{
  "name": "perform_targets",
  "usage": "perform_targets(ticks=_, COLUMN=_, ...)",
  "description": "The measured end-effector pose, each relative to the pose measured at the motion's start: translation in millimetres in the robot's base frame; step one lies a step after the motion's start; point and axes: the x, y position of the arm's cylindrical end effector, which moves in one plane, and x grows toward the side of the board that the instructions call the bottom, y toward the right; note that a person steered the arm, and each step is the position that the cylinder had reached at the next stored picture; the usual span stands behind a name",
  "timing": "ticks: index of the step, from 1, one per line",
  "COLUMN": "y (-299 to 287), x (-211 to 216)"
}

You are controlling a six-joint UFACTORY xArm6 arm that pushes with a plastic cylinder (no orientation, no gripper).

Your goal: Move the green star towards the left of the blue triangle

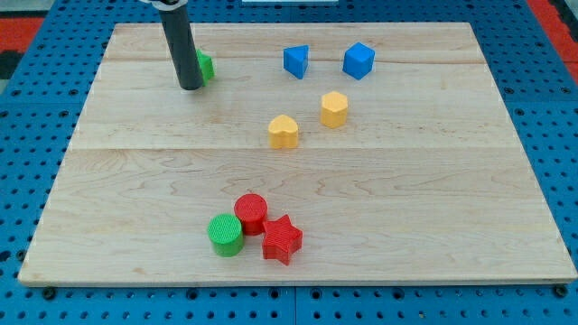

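My tip [191, 87] is sitting on the wooden surface [135, 181] near the view's top left, and there are no jaws on this rod to spread or pinch. Peeking out just to the tip's right, touching or nearly so, is the green star [206, 67], mostly hidden behind the rod, so its shape is hard to make out. Further to the view's right, the blue triangle [296, 61] is standing well apart from the star, with a blue cube [358, 60] beside it. Below them, two yellow blocks [284, 132] [334, 109] are sitting close together. Down near the view's bottom, a green cylinder [226, 235], red cylinder [251, 214] and red star [282, 239] are huddling in a touching cluster.
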Motion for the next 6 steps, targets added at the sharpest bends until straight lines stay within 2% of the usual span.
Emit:
perform_targets(ticks=1, y=-40, x=6)
perform_targets(ticks=2, y=-48, x=-16)
perform_targets(ticks=4, y=18, x=-33)
perform_targets(ticks=5, y=20, x=-17)
perform_targets(ticks=6, y=14, x=33)
